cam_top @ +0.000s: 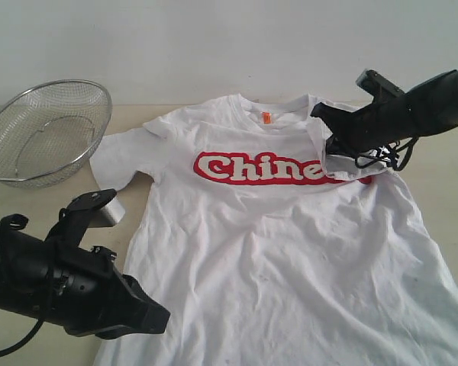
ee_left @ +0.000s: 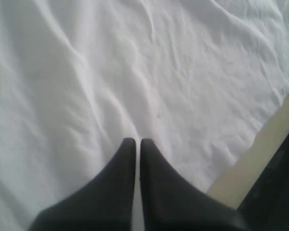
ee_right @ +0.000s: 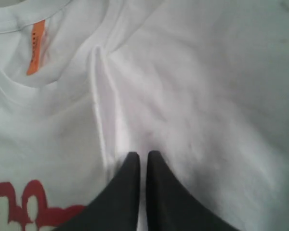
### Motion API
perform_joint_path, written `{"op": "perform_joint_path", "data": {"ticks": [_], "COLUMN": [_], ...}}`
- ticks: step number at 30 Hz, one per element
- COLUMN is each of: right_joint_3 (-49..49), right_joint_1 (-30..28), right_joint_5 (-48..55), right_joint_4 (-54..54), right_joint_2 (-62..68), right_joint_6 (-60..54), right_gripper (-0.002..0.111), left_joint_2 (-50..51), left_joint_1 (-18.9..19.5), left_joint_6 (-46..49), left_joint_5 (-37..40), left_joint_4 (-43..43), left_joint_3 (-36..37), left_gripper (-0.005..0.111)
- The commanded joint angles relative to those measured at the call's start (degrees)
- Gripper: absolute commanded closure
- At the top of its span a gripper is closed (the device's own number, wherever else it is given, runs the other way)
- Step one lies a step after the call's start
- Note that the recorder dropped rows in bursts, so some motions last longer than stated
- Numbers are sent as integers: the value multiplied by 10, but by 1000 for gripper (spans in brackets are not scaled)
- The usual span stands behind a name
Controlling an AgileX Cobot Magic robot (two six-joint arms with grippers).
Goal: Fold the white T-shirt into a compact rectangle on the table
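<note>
The white T-shirt (cam_top: 275, 252) lies front up on the table (cam_top: 446, 171), its red "Chinese" lettering (cam_top: 259, 169) across the chest and an orange neck tag (cam_top: 266, 117) at the collar. My right gripper (cam_top: 326, 133) is shut on a ridge of the shirt's fabric near the right shoulder (ee_right: 142, 155). The sleeve there lies turned over the end of the lettering. My left gripper (cam_top: 164, 316) is shut with nothing in it, just over the shirt's lower left part (ee_left: 137, 140), near its side edge and a strip of table (ee_left: 260, 159).
A round wire-mesh basket (cam_top: 46, 130) stands at the back left of the table. The shirt's hem runs out of view at the bottom.
</note>
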Motion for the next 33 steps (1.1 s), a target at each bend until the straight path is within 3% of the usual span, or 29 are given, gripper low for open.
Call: {"op": "perform_joint_path", "data": {"ticks": [1,11,26,33], "right_joint_3": [-7,-10,-59,-59], "right_joint_1": [12,12,-78,-83], "right_joint_5": [-34,-27,20,11], "right_joint_4": [11,17,-43,-84], "right_joint_2": [1,-3,-4,-4], "right_joint_6": [-6,-6,1,1], "right_gripper": [107,107,107,107], "left_joint_2": [-5,-5,-5,-5], "left_joint_1": [-2,-2,-2,-2], "left_joint_6": [6,15,15,15], "left_joint_5": [0,0,-2,-2], "left_joint_4": [-6,-6,-9,-9], "left_joint_3": [-2,-2,-2,-2], "left_gripper": [102,102,102,102]}}
